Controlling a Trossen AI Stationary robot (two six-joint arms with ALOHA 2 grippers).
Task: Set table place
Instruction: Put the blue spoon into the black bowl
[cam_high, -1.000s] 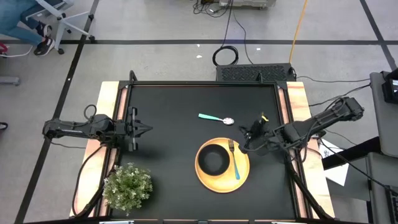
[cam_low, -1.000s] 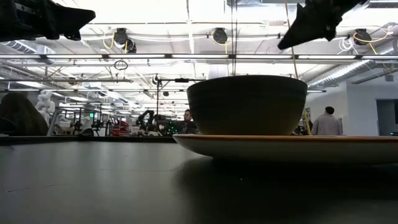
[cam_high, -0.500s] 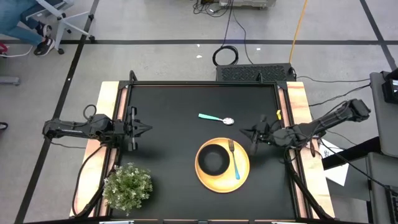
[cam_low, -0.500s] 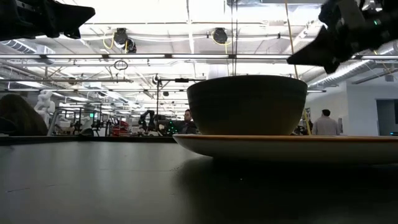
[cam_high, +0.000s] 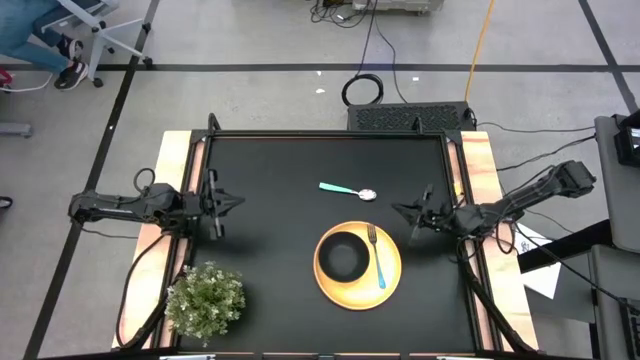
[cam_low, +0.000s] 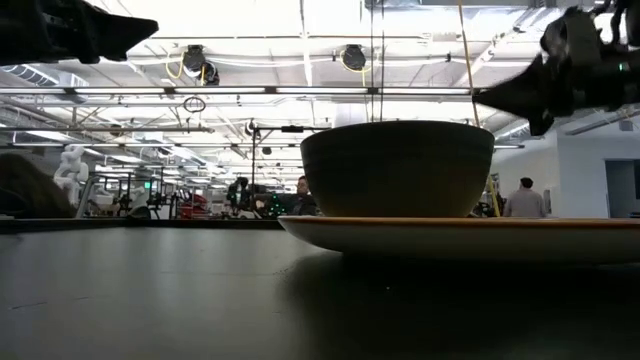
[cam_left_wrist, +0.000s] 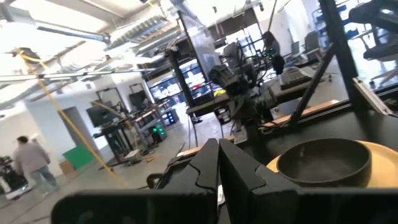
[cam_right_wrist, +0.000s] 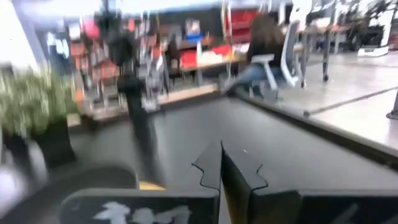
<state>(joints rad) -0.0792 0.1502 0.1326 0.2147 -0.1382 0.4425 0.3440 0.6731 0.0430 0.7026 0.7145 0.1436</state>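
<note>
My right claw (cam_high: 411, 213), closed and empty, hovers a clear gap to the right of the thin, slippery spoon (cam_high: 348, 190); I'd pinch its teal handle.

The high view is evenly and softly lit from above, and only faint shadows are cast on the matte table (cam_high: 300, 230). In the low view, glare from bright ceiling lights (cam_low: 260, 20) is seen, so the bowl (cam_low: 398, 168) and tabletop are rendered as dark, backlit shapes. The right wrist view is heavily smeared by motion blur. The left wrist view is sharper, though its bright background is washed out.
</note>
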